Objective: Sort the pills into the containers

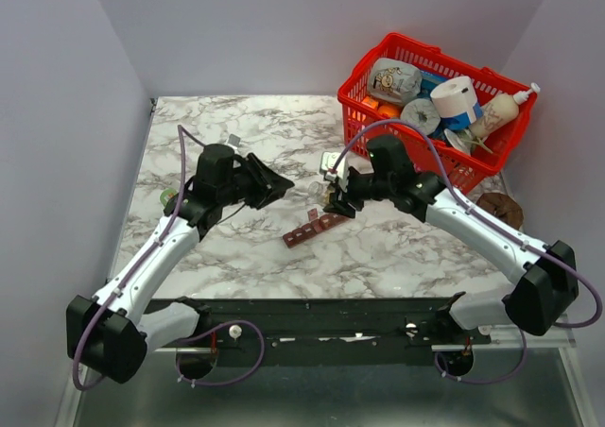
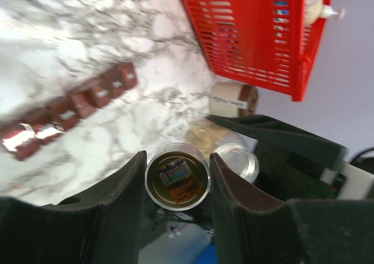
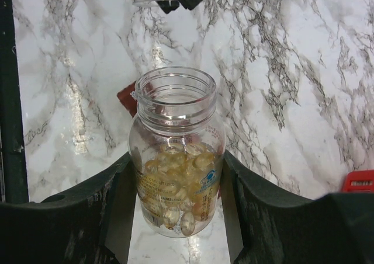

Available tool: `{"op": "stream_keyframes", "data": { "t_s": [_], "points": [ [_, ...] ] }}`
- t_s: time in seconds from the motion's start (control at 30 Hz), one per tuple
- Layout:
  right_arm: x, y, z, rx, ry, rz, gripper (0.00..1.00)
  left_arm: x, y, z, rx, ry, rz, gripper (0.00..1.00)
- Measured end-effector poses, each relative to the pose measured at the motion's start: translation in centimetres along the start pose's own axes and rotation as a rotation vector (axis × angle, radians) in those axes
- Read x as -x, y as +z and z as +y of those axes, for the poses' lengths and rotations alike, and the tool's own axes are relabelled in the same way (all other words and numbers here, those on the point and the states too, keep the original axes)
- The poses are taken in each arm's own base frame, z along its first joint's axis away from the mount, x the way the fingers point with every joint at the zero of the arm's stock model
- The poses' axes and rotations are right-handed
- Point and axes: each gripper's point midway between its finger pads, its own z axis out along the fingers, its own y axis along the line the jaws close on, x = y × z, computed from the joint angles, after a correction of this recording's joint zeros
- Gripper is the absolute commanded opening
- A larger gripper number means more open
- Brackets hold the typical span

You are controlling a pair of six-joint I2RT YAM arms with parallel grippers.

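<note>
Over marble tabletop [image 3: 304, 71], right gripper [image 3: 175, 179] clamps uncapped bottle [image 3: 175, 129].

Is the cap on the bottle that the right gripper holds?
No, the bottle in the right gripper has an open, bare mouth; the left gripper holds the cap.

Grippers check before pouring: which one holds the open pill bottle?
The right gripper: the uncapped bottle with pills sits between its fingers. The left gripper holds only a round cap-like piece.

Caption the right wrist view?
Right gripper jaws clamp an uncapped clear plastic bottle of amber capsules, marble table behind.
</note>
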Motion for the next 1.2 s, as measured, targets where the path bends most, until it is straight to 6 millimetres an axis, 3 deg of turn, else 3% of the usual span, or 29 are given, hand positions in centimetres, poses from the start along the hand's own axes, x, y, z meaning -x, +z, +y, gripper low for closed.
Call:
{"op": "stream_keyframes", "data": {
  "t_s": [0.07, 0.2, 0.43, 0.63, 0.77, 0.8, 0.87, 0.93, 1.0, 1.1, 1.2],
  "points": [
    [-0.1, -0.3, 0.2, -0.001, -0.004, -0.001, 0.13, 0.5, -0.1, 2.1, 0.023, 0.071, -0.018, 0.12],
    [-0.2, -0.7, 0.2, -0.003, -0.004, -0.004, 0.13, 0.8, 1.0, 7.1, 0.140, 0.256, 0.012, 0.30],
    [-0.8, -0.9, 0.5, 0.017, 0.015, -0.001, 0.13, 0.3, 3.9, 16.5, 0.392, 0.408, 0.137, 0.36],
    [-0.8, -0.9, 0.7, 0.032, 0.022, -0.012, 0.13, 2.0, 5.4, 22.2, 0.615, 0.503, 0.172, 0.36],
    [-0.7, -0.9, 0.8, 0.042, 0.023, -0.019, 0.13, 4.1, 5.9, 22.8, 0.677, 0.582, 0.136, 0.41],
    [-0.6, -0.9, 0.9, 0.045, 0.023, -0.021, 0.13, 4.5, 5.7, 23.2, 0.703, 0.599, 0.131, 0.51],
    [-0.5, -0.9, 1.0, 0.053, 0.024, -0.026, 0.13, 5.4, 5.3, 23.6, 0.750, 0.638, 0.109, 0.55],
    [-0.6, -0.9, 1.1, 0.056, 0.030, -0.028, 0.13, 6.1, 4.9, 24.0, 0.792, 0.673, 0.096, 0.67],
    [-0.5, -0.9, 1.1, 0.059, 0.033, -0.031, 0.13, 6.6, 5.1, 24.3, 0.818, 0.684, 0.101, 0.82],
    [-0.5, -0.9, 1.2, 0.063, 0.034, -0.034, 0.13, 7.5, 5.9, 24.1, 0.824, 0.689, 0.094, 0.94],
    [-0.5, -0.9, 1.3, 0.070, 0.035, -0.037, 0.13, 7.8, 5.8, 24.1, 0.833, 0.696, 0.088, 0.94]
  ]
}}
